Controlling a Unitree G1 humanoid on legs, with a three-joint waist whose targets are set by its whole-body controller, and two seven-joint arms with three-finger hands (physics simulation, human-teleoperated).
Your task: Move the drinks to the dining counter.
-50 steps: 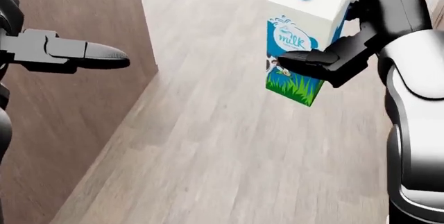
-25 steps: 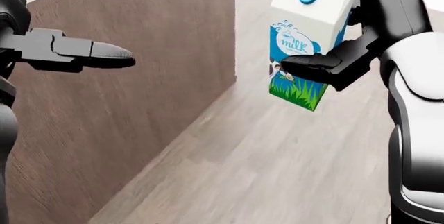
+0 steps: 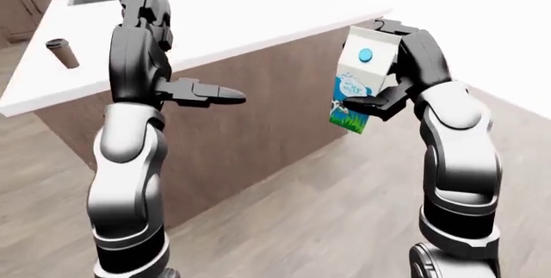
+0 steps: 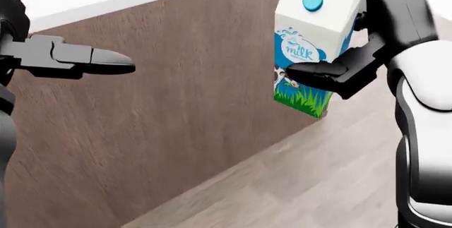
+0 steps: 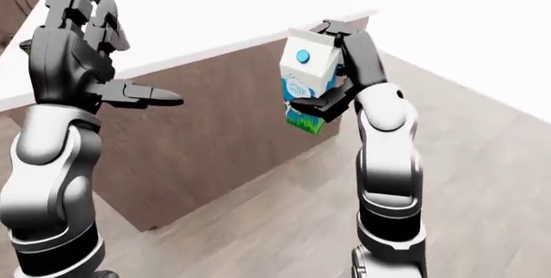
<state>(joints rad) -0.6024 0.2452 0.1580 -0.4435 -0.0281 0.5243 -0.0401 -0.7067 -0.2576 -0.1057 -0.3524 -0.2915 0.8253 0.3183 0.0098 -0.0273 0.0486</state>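
arms (image 3: 129, 155): silver-grey shells | joints: black | robot hand (image 4: 67, 58): black

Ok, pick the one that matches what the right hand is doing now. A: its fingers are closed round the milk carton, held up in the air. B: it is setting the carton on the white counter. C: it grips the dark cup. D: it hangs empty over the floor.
A: the right hand has its fingers wrapped round the milk carton, which hangs clear of the counter, above the floor.
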